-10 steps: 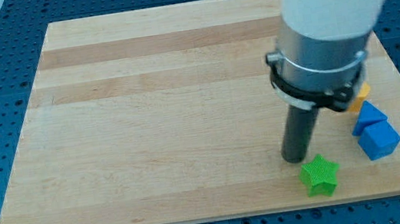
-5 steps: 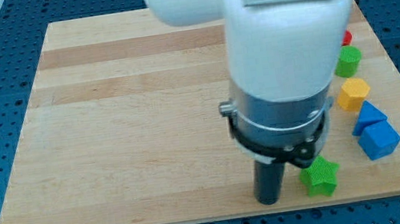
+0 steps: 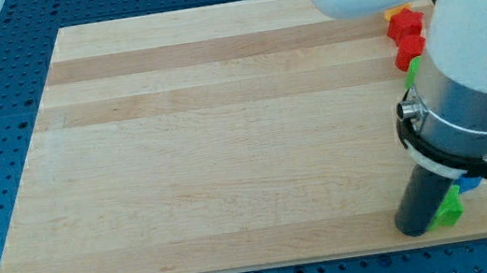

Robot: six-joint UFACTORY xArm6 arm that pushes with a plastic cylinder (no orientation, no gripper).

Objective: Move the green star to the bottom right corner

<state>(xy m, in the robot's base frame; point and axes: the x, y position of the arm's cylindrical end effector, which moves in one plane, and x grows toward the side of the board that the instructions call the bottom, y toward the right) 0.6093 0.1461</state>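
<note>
The green star (image 3: 447, 212) lies near the board's bottom right corner, mostly hidden behind the arm; only its lower right part shows. My tip (image 3: 417, 230) stands on the wooden board (image 3: 206, 141) right against the star's left side. The arm's white and grey body covers most of the view's right.
Two red blocks (image 3: 406, 32) lie at the right edge near the view's top, with a sliver of yellow above them. A bit of another green block (image 3: 412, 70) peeks out below them. A sliver of a blue block (image 3: 470, 186) shows beside the star.
My tip went from above the star round to its left, then swept right, pushing the green star toward the bottom right corner. The arm now hides the blue, orange and green blocks.
</note>
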